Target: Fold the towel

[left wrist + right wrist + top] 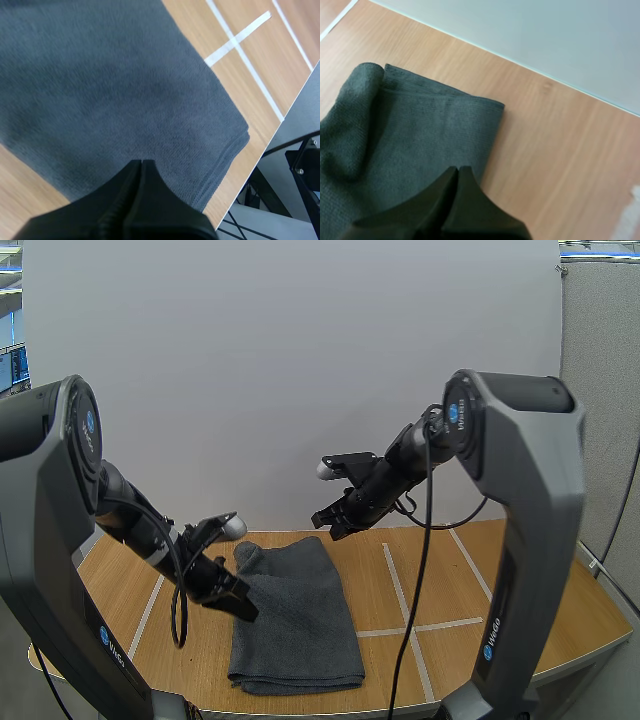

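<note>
A dark grey towel (pixel 295 615) lies folded into a long strip on the wooden desk (pixel 520 600), left of the desk's middle. It runs from near the far edge down to just short of the near edge, and white tape lines (pixel 400 590) cross the bare wood beside its right side. The strip's near end lies flat with a stitched hem, its corner close to the desk's near edge. At the far end the layers show as stacked hems, and the far left corner is bunched into a soft rounded hump. The left fingers (pixel 243 608) are pressed together into one dark wedge with nothing between them. They hang just above the towel's left side, about halfway along its length, tips pointing toward the cloth. The right fingers (pixel 325 520) are likewise closed together and empty, raised over the towel's far end, near the desk's far edge. From its own wrist camera, their tip sits above the towel's far right corner.
</note>
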Robot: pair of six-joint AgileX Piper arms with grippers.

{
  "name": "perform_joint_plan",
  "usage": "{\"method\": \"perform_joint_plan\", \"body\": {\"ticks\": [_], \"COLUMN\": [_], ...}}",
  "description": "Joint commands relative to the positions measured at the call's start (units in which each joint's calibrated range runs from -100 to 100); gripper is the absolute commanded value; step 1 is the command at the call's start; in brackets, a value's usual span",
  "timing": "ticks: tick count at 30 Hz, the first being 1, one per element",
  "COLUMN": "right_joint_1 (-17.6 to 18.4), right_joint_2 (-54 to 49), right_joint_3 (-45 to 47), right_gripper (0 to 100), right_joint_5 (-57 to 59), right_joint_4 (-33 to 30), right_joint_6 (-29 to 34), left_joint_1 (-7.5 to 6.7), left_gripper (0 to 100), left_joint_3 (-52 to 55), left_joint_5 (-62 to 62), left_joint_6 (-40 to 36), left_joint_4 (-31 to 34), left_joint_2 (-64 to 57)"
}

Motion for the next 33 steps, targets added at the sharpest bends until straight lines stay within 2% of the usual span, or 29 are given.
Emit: {"method": "perform_joint_plan", "body": {"ticks": [1,3,5,6,9,14,25,33], "right_joint_1": [-0.2,-0.2,-0.2,-0.2,-0.2,-0.2,1.8,2.3], "right_joint_2": [7.6,8.9,10.5,11.2,13.3,17.1,19.6,21.5], "right_joint_3": [-7.4,-8.7,-10.5,-11.4,-14.0,-17.1,-18.1,-18.1], "right_gripper": [4,18,46,54,66,70,70,69], "right_joint_5": [5.1,4.9,4.3,4.2,4.2,4.2,2.3,2.3], "right_joint_4": [2.7,2.9,3.8,4.1,4.6,5.2,5.9,5.2], "right_joint_6": [-0.9,-0.9,-1.3,-1.4,-1.4,-1.3,-2.4,-2.4], "left_joint_1": [0.04,0.04,0.04,0.04,0.04,0.04,-0.12,-0.12], "left_gripper": [0,0,0,0,0,0,0,0], "left_joint_3": [5.9,6.6,7.1,7.1,7.4,9.0,9.1,10.5], "left_joint_5": [-7.7,-10.8,-14.1,-15.0,-17.0,-22.5,-23.8,-27.4], "left_joint_6": [2.4,2.4,2.7,2.7,2.8,3.6,3.8,4.7], "left_joint_4": [-0.5,-0.4,-0.3,-0.3,-0.3,-0.5,-0.5,0.0], "left_joint_2": [-1.1,-1.1,-1.1,-1.1,-0.9,-0.9,-0.7,3.8]}}
